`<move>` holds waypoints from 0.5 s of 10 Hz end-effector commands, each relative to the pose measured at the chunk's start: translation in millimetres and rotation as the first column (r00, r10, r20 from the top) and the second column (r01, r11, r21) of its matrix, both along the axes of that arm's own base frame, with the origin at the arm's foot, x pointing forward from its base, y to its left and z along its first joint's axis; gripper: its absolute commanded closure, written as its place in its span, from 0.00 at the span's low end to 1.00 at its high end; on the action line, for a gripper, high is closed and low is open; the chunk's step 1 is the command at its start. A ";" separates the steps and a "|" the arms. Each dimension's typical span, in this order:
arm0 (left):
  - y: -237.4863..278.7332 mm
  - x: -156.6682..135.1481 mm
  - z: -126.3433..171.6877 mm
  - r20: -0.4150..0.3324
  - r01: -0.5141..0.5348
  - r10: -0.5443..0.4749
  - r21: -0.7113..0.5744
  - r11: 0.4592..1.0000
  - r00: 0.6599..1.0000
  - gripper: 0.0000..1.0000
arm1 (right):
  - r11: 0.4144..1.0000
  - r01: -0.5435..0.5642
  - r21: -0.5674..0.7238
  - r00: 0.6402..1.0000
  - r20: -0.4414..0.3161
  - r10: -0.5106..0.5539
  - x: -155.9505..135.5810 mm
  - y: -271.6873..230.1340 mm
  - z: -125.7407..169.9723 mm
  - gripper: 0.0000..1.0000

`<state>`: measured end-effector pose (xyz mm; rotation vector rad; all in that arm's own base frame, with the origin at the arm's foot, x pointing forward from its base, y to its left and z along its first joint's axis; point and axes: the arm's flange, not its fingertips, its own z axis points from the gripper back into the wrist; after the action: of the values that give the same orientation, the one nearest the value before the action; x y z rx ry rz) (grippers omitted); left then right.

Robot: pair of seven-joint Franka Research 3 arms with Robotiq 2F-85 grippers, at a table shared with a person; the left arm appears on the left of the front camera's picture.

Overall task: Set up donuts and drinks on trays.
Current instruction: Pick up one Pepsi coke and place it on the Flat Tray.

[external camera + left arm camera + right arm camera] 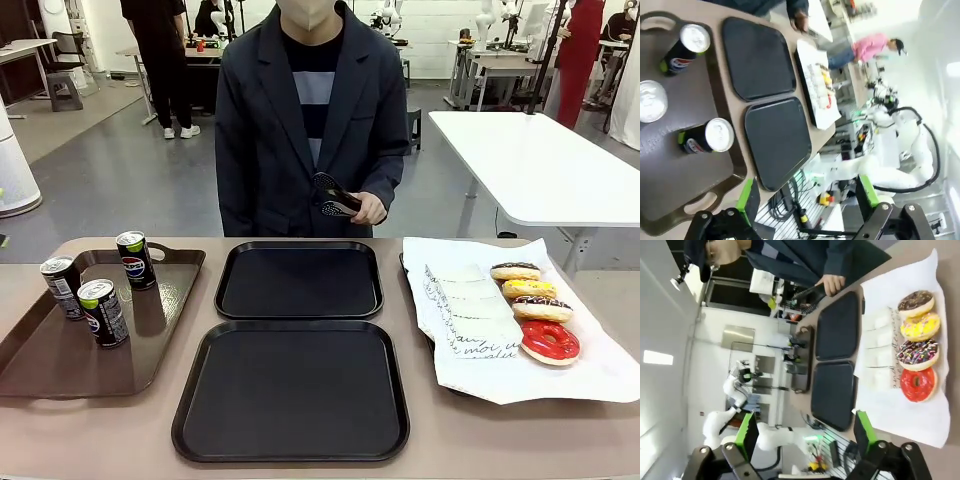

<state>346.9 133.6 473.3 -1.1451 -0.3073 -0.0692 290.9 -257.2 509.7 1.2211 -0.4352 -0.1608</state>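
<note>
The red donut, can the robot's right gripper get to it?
Probably yes. The red donut lies uncovered at the near end of the row on the white paper, and the right gripper is open, with nothing blocking it.

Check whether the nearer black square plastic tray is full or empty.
Empty: the nearer black square plastic tray shows bare floor throughout.

Table (90,435) laid out, person (262,130) standing at the far side.
At mid-table a near tray (291,390) and a far tray (299,280), both black, lie one behind the other, just apart. To their left a brown tray (50,365) with handles carries three cans (135,260) (62,287) (103,313), all upright. On the right, white paper (560,385) bears four donuts (515,271) (528,289) (541,308) (549,342) in a row: chocolate, yellow, sprinkled chocolate, and red nearest. White sleeves (465,300) lie just beside them. The person's hand (368,208) holds black tongs (335,195).
</note>
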 end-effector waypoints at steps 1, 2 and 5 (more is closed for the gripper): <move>28.6 4.9 -8.9 -0.007 -0.061 0.061 -0.086 0.994 0.998 0.00 | 0.999 -0.045 -0.015 0.999 -0.007 0.045 3.1 -23.3 -15.7 0.00; 42.1 1.0 -17.9 -0.015 -0.086 0.085 -0.127 0.988 0.996 0.00 | 0.998 -0.049 -0.032 0.996 -0.070 0.047 1.5 -35.4 -35.0 0.00; 63.1 -10.5 -35.5 -0.029 -0.133 0.129 -0.180 0.975 0.991 0.00 | 0.998 -0.059 -0.013 0.993 -0.104 0.058 -0.8 -56.4 -84.3 0.00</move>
<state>333.6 197.2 436.9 -1.2850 -0.3540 0.1032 286.9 -303.5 423.4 1.2016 -0.3104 -0.2045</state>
